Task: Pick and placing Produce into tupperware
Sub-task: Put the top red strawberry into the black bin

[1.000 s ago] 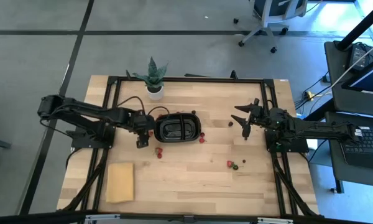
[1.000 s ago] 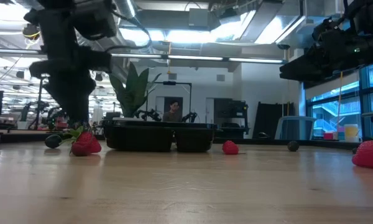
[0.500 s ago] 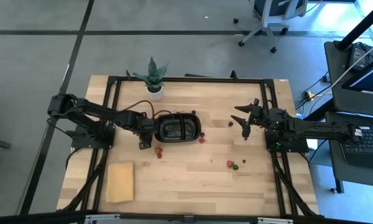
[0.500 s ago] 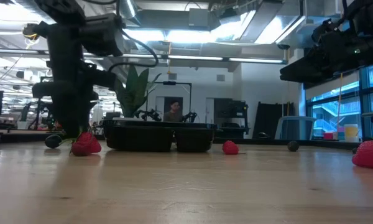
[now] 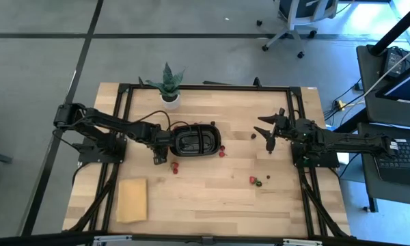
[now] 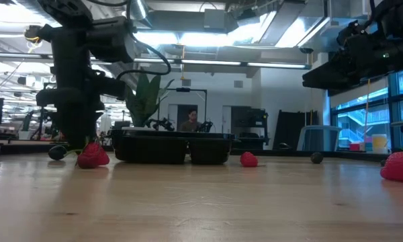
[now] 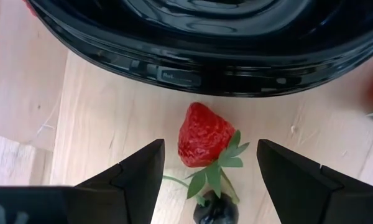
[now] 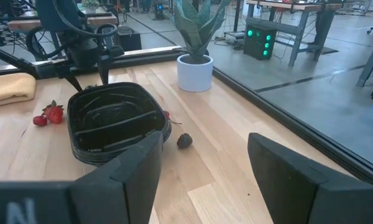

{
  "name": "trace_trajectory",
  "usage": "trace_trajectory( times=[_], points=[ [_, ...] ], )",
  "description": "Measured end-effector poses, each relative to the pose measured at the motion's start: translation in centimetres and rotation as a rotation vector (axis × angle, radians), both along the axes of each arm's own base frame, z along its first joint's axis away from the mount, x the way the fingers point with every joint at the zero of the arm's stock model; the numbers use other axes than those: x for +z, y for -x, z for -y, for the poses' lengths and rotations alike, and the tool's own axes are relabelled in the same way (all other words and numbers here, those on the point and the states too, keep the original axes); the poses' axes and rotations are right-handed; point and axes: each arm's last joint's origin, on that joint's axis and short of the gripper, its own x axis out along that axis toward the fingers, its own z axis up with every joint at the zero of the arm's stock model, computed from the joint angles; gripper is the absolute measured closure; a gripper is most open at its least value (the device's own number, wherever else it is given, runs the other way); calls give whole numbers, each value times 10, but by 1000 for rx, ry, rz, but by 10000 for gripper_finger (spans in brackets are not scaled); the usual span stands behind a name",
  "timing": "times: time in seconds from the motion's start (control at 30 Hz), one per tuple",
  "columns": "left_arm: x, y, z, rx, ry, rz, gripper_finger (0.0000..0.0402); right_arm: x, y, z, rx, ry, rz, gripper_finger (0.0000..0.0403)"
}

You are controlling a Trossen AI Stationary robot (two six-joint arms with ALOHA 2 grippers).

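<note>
The black tupperware (image 5: 195, 139) sits mid-table, its rim (image 7: 199, 56) close before my left gripper (image 7: 208, 177). That gripper points down at the tray's left end, open, with one finger on each side of a red strawberry (image 7: 204, 134) lying on the wood and touching neither finger. A dark berry (image 7: 214, 211) lies by the strawberry's leaves. More produce is scattered about: red pieces (image 5: 175, 167), one (image 5: 222, 152) by the tray's right end, and a red and green cluster (image 5: 255, 181). My right gripper (image 5: 269, 132) hangs open over the table's right part.
A potted plant (image 5: 169, 85) stands at the far edge behind the tray. A flat tan block (image 5: 132, 199) lies near left. A dark berry (image 8: 184, 140) rests right of the tray. Bare wood stretches along the near edge. A person sits in the room beyond (image 6: 188, 119).
My left gripper has come down beside the tray's left end until its open fingers straddle the strawberry, then has stayed still. The strawberry and the tray have not moved.
</note>
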Motion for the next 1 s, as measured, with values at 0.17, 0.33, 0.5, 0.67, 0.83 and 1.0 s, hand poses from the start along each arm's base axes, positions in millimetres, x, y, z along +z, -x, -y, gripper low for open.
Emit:
trace_trajectory(
  times=[0.17, 0.33, 0.5, 0.67, 0.83, 1.0],
  points=[
    [-3, -3, 0, 4, 1, 4, 154, 0, 0, 0, 0, 0, 0, 165],
    [-12, -8, 0, 4, 1, -17, 154, -1, 0, 0, 0, -1, -10, 165],
    [-18, -9, 0, 3, 6, -48, 154, -3, 1, 0, 0, -6, -33, 165],
    [-18, -9, 0, 3, 4, -43, 154, -3, 1, 0, 0, -6, -34, 165],
    [-18, -9, 0, 4, 3, -46, 154, -3, 1, 0, 0, -5, -34, 165],
    [-18, -9, 0, 3, 4, -47, 161, -3, 1, 0, 0, -5, -34, 165]
  ],
)
